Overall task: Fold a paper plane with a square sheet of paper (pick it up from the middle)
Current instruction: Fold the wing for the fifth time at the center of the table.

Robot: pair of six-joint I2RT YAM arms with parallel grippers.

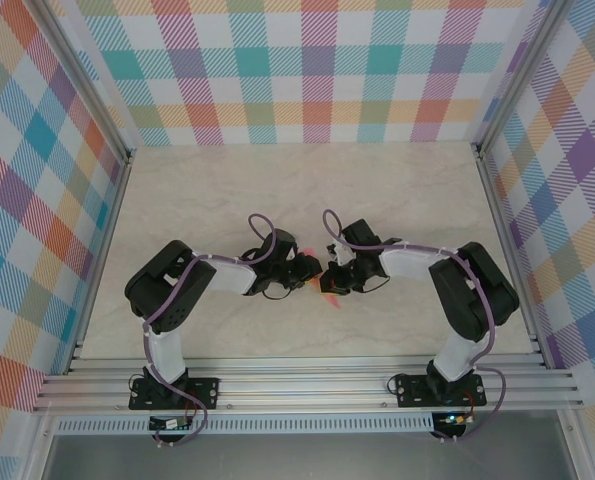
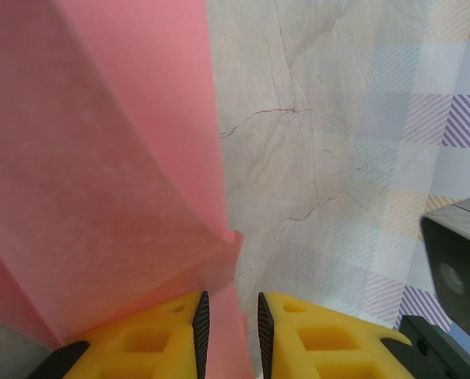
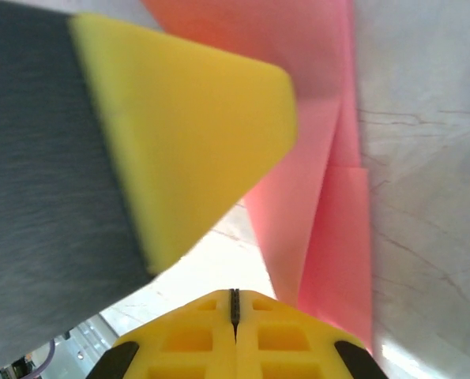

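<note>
The left pincer (image 2: 228,316) stood part open around the partly folded square sheet of paper (image 2: 100,197) at one edge, over the middle of the surface (image 2: 321,158), between the two arms. The right pincer (image 3: 235,304) was fully closed, with the paper just beside it; I cannot tell if it caught a layer. In my judgement, the closed tips should press slowly along the fold while the left pincer stays still. Both arms were bent inward, wrists facing each other.

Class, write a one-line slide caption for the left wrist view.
Folded salmon-pink paper sheet standing between the yellow fingers of the left gripper, marbled white tabletop behind.
</note>
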